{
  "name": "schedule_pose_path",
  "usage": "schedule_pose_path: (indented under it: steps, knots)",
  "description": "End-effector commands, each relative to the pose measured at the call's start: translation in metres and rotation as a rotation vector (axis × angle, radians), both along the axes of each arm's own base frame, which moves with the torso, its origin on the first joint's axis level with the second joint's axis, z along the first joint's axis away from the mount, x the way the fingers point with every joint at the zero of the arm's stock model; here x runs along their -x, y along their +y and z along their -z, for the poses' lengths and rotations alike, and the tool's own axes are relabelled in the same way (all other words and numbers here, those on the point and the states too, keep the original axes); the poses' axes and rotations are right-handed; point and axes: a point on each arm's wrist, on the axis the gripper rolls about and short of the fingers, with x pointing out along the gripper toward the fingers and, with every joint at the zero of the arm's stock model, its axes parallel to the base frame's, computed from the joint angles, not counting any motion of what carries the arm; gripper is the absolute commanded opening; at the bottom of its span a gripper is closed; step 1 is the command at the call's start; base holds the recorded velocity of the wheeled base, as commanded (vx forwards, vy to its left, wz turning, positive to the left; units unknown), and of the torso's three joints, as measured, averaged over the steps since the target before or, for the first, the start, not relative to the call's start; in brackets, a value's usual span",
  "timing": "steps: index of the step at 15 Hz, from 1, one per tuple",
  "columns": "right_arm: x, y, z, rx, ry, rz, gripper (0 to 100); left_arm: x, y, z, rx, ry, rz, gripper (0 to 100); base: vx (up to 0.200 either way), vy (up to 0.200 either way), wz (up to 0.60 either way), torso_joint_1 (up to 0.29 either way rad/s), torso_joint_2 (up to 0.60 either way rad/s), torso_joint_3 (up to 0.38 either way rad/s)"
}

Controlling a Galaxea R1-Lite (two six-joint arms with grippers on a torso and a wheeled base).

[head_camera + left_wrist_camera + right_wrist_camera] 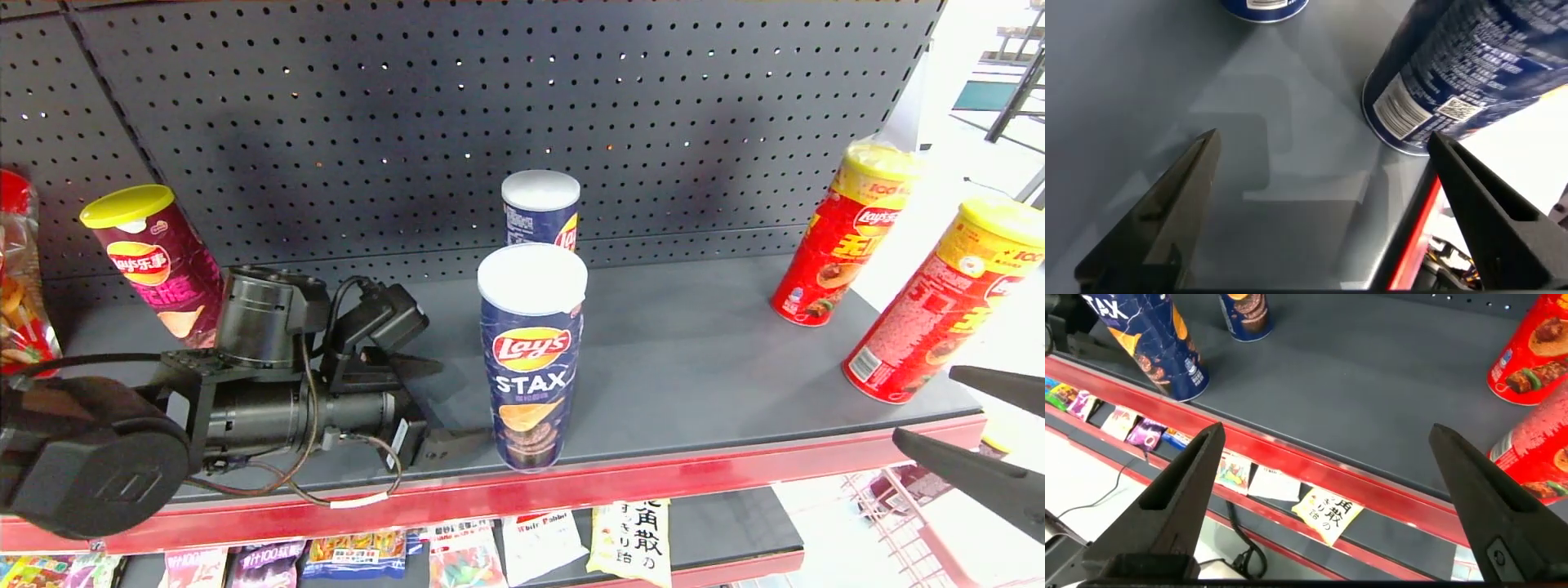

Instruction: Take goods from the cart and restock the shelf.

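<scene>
Standing upright at the front lip of the shelf [694,359], the blue chip can [531,359] is seen just past the tips of the left gripper [461,400], beside one finger and not between them. Those fingers are spread wide and nothing is held. The right gripper [927,404] is likewise spread and empty. The can is judged light, stiff, glossy and easily toppled, so a mid-height hold across its wall is advised.
</scene>
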Motion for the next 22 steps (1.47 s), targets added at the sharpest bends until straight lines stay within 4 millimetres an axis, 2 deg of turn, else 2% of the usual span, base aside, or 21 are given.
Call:
schedule_pose_path:
  steps: [1,8,12,14,16,19,20,21,22]
  knots:
    - [-0.001,0.000,0.000,0.001,0.002,0.001,100,-0.002,-0.001,0.002,-0.003,0.006,-0.001,100,0.000,0.000,0.00,0.000,0.00,0.000]
    - [-0.001,0.000,0.000,0.001,0.002,0.001,100,-0.011,-0.006,-0.001,0.005,-0.009,-0.001,100,0.000,0.000,0.00,0.000,0.00,0.000]
    - [0.000,0.000,0.002,0.002,0.007,0.001,100,-0.008,-0.004,-0.003,0.005,-0.014,-0.006,100,0.000,0.000,0.00,0.000,0.00,0.000]
    - [0.001,-0.001,0.007,0.010,0.018,0.004,100,0.013,0.015,-0.017,0.017,-0.049,-0.077,100,0.000,0.000,0.00,0.000,0.00,0.000]
    - [0.008,-0.003,0.015,0.017,0.024,0.022,100,0.055,0.045,-0.034,0.038,-0.113,-0.186,100,0.000,0.000,0.00,0.000,0.00,0.000]
    - [0.018,-0.006,0.026,0.021,0.019,0.038,100,0.111,0.081,-0.056,-0.014,-0.309,-0.530,100,0.000,0.000,0.00,0.000,0.00,0.000]
    - [0.021,-0.008,0.029,0.028,0.018,0.073,100,0.124,0.089,-0.060,-0.035,-0.330,-0.607,100,0.000,0.000,0.00,0.000,0.00,0.000]
    - [0.026,-0.012,0.031,0.041,0.005,0.163,100,0.145,0.099,-0.061,-0.036,-0.330,-0.643,100,0.000,0.000,0.00,0.000,0.00,0.000]
    - [0.026,-0.013,0.031,0.044,0.005,0.184,100,0.153,0.104,-0.061,-0.027,-0.338,-0.659,100,0.000,0.000,0.00,0.000,0.00,0.000]
